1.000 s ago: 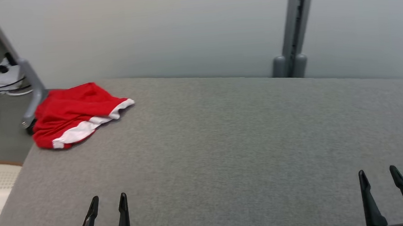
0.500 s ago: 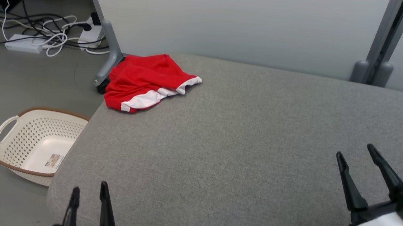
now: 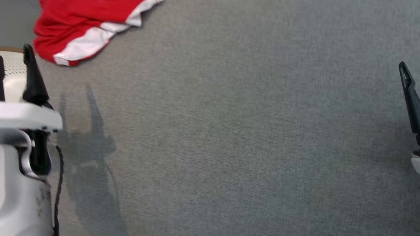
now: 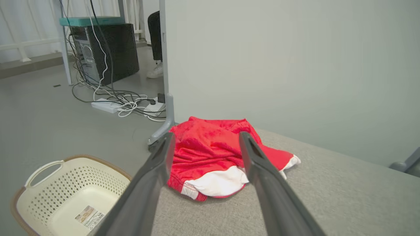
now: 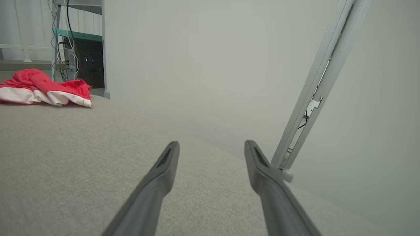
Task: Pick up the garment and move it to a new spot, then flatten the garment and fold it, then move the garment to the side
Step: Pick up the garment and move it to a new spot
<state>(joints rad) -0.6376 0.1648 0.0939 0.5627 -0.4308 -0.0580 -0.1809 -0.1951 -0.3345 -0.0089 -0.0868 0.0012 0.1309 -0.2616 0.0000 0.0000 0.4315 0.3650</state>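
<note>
Left end effector: my fingers spread, holding nothing; left edge of frame
Right end effector: spread, empty
Garment: red-white heap, upper left, on grey bench

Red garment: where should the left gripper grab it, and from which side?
Probably the bunched red ridge just above the white band of the garment. The garment lies crumpled at the table corner, so folds stand up there, while the hem looks flat. Come from the near side, along the line the open left gripper points, tilting down.
</note>
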